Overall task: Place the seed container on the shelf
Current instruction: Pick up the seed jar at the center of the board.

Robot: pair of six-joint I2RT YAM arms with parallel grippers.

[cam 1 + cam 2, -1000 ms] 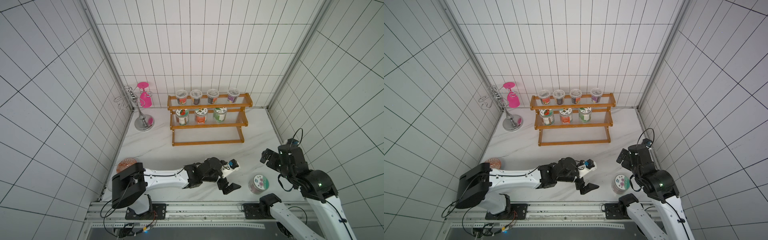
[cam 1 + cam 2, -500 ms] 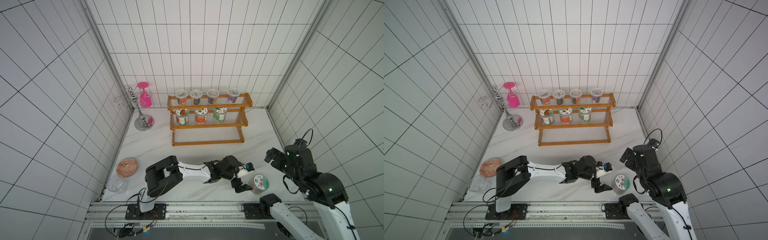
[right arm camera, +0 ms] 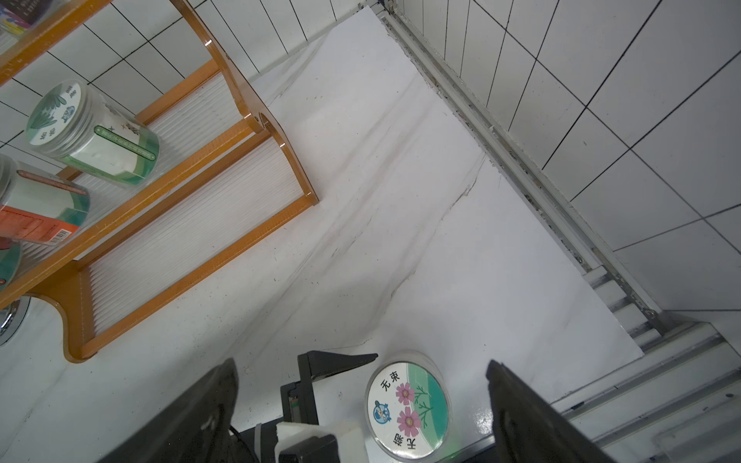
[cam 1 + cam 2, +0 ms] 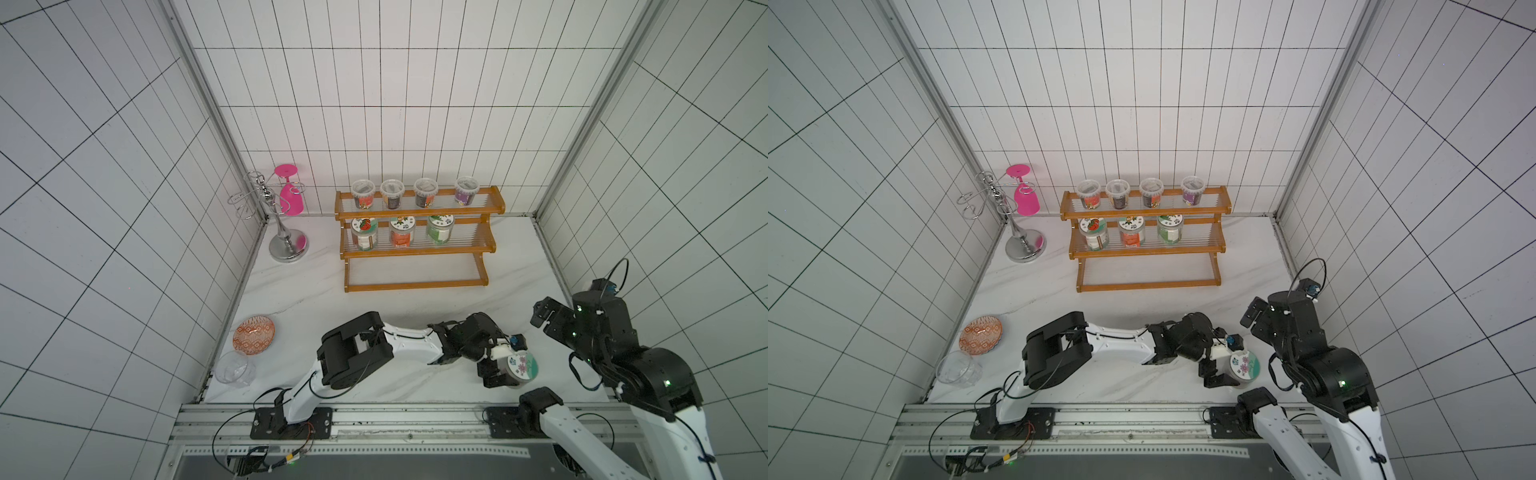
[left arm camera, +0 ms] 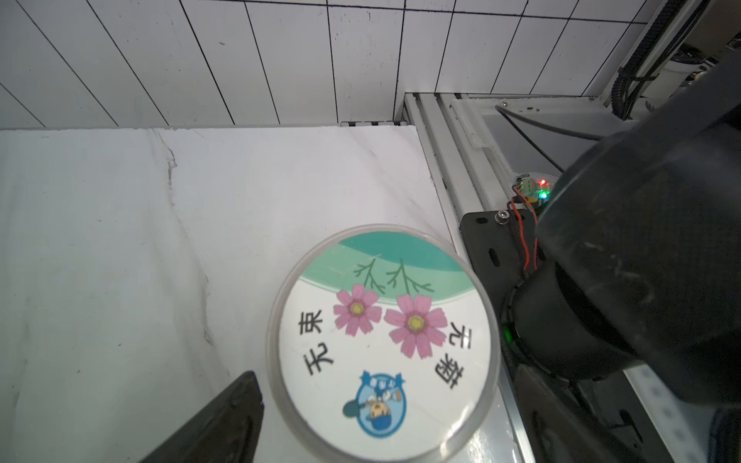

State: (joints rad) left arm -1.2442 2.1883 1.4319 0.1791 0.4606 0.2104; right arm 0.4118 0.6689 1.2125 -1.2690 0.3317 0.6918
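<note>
The seed container (image 4: 522,365) (image 4: 1246,365), a clear jar with a pink-flower lid, stands upright on the white table near the front right edge. My left gripper (image 4: 505,368) is open and lies low at the jar's left side. One dark finger (image 5: 228,417) shows with a gap to the jar (image 5: 381,340); the other finger is hidden. My right gripper (image 4: 541,319) (image 3: 361,385) hangs open above the table, right of and behind the jar (image 3: 407,405). The orange-brown shelf (image 4: 415,285) (image 4: 1148,286) (image 3: 192,224) stands at the back.
Several lidded cups fill the shelf's top tier and three jars (image 4: 401,230) stand on its middle tier. A silver glass stand (image 4: 287,247) holding a pink glass (image 4: 291,199) is at back left. An orange dish (image 4: 253,334) and clear cup (image 4: 235,370) sit front left.
My left arm swung right across the table front until its open gripper reached the seed container. The right gripper barely moved. The jar stayed put.
</note>
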